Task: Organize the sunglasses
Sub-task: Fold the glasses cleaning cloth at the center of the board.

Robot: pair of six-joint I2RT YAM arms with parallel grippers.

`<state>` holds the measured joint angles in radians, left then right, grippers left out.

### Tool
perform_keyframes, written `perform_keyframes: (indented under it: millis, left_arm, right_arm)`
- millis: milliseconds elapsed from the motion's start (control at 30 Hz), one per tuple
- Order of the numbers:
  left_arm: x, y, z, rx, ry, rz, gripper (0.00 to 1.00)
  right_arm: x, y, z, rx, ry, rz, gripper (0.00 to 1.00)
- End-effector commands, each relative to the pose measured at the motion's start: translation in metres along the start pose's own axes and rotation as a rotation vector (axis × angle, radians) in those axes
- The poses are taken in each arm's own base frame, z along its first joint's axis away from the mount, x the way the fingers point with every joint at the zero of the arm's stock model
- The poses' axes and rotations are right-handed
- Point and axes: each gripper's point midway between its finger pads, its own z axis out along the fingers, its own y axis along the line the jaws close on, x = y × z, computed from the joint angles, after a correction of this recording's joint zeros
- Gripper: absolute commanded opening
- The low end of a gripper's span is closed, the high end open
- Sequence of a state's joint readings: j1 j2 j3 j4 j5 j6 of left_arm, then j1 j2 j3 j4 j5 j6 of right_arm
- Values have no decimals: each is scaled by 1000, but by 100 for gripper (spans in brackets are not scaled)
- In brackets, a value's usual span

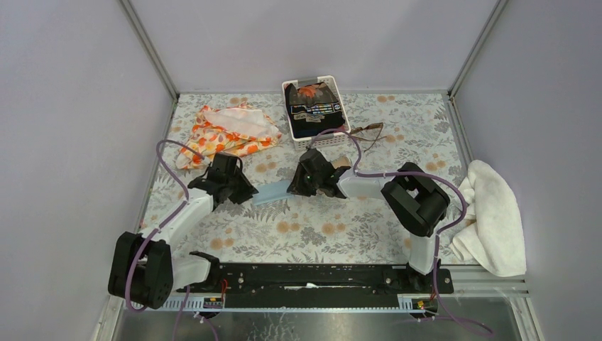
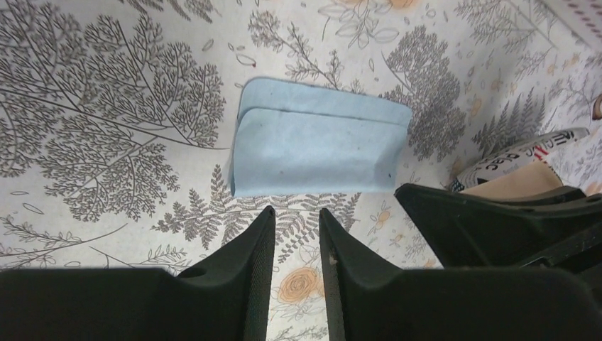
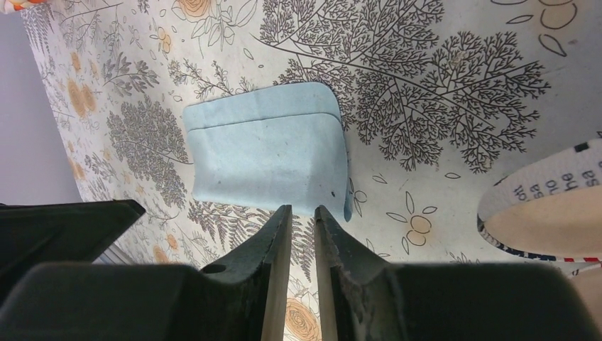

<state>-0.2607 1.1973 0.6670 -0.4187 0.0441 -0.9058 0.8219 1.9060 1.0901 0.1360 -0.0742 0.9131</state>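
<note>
1. Looking down from the top external view, the small brown-framed sunglasses with tinted lenses lie on the floral-patterned bench, just beside the right wall of the white slatted plastic basket, well apart from both arms. The left pincer and right pincer point at each other from opposite sides of a folded light blue cloth that lies flat between them. A tan tube-shaped case shows partly behind the right pincer. An orange floral fabric is bunched at the far left, and a white towel is draped at the right edge.

2. Seen from the left wrist, the left pincer is released: its jaws stand narrowly parted with only bench pattern showing between them, the tips just short of the cloth's near edge. The lettered end of the tube case peeks in at the right. Only a small tip of the sunglasses shows at the right edge of this view.

3. Seen from the right wrist, the right pincer is also released, with a slim gap and nothing held, its tips at the cloth's edge. The tube case lies to the right.
</note>
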Motion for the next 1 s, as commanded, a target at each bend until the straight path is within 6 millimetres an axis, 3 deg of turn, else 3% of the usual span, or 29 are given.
perform_keyframes:
  millis: [0, 367, 633, 800, 967]
  left_arm:
    - [8, -9, -1, 81, 37, 26, 34]
    - [22, -4, 30, 81, 103, 6, 33]
    - [22, 11, 55, -9, 125, 45, 31]
    - [5, -3, 33, 16, 65, 52, 31]
    - [-20, -20, 5, 33, -26, 83, 36]
  right_arm:
    - [-10, 27, -16, -85, -26, -17, 24]
    - [-1, 22, -6, -58, -1, -24, 19]
    - [8, -4, 8, 40, 28, -32, 18]
    - [-1, 2, -3, 41, 13, -55, 18]
    - [-29, 25, -26, 6, -68, -97, 19]
